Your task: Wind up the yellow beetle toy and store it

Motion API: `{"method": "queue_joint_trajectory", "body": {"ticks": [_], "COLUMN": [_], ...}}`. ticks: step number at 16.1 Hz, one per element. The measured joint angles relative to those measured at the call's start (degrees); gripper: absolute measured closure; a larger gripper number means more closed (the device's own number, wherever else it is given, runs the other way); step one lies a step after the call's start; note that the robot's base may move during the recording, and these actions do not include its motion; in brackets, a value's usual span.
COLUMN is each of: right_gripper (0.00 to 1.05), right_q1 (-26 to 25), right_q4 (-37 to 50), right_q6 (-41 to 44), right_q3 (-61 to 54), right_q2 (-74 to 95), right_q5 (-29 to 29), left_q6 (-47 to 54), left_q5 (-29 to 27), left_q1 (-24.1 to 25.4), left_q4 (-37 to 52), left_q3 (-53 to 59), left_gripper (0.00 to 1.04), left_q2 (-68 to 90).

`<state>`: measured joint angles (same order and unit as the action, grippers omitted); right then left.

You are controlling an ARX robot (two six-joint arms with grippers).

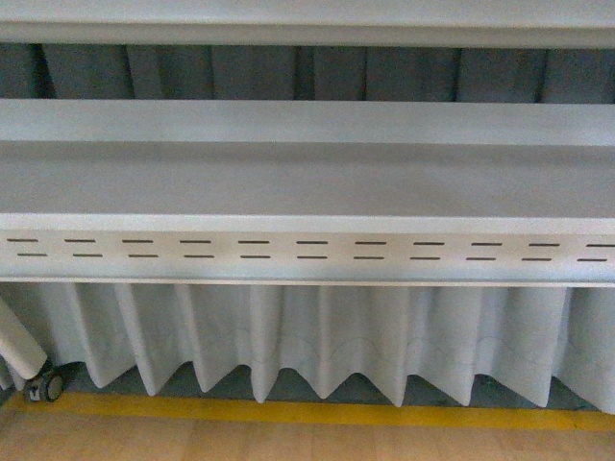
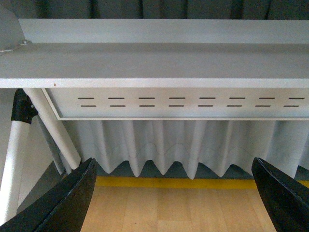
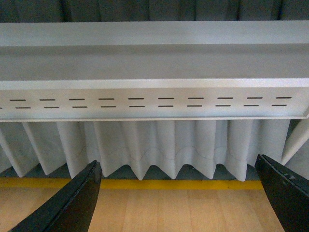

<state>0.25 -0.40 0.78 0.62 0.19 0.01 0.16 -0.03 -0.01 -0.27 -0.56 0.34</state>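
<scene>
left gripper (image 2: 174,166) jaws wide apart, empty | right gripper (image 3: 178,164) same, empty | yellow beetle toy: in no view, place unknown | facing white table (image 1: 307,182), slotted panel (image 1: 307,250), pleated curtain (image 1: 317,336) below

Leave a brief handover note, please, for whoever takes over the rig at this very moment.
The left gripper is open, its fingers wide apart with nothing between them.
The right gripper is open and empty too.
Both wrist cameras look at the front edge of the grey table, with the wooden floor below.
The yellow beetle toy shows in no view, nor does any storage place.
Nothing here shows winding or storing done. Presumably all is left: find the toy, wind it, store it.
</scene>
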Motion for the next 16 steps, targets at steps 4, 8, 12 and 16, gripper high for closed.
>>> {"method": "queue_joint_trajectory", "body": {"ticks": [4,8,12,16], "right_gripper": [0.07,0.07,0.07,0.07], "right_q1": [0.0,0.0,0.0,0.0], "right_q4": [0.1,0.2,0.2,0.2], "right_q6": [0.0,0.0,0.0,0.0], "right_q3": [0.0,0.0,0.0,0.0], "right_q2": [0.0,0.0,0.0,0.0], "right_q5": [0.0,0.0,0.0,0.0], "left_q6": [0.0,0.0,0.0,0.0], "left_q5": [-0.1,0.0,0.0,0.0], "left_q1": [0.0,0.0,0.0,0.0], "left_q4": [0.0,0.0,0.1,0.1], "left_q3": [0.0,0.0,0.0,0.0], "left_gripper": [0.07,0.07,0.07,0.07], "left_q2": [0.0,0.0,0.0,0.0]}}
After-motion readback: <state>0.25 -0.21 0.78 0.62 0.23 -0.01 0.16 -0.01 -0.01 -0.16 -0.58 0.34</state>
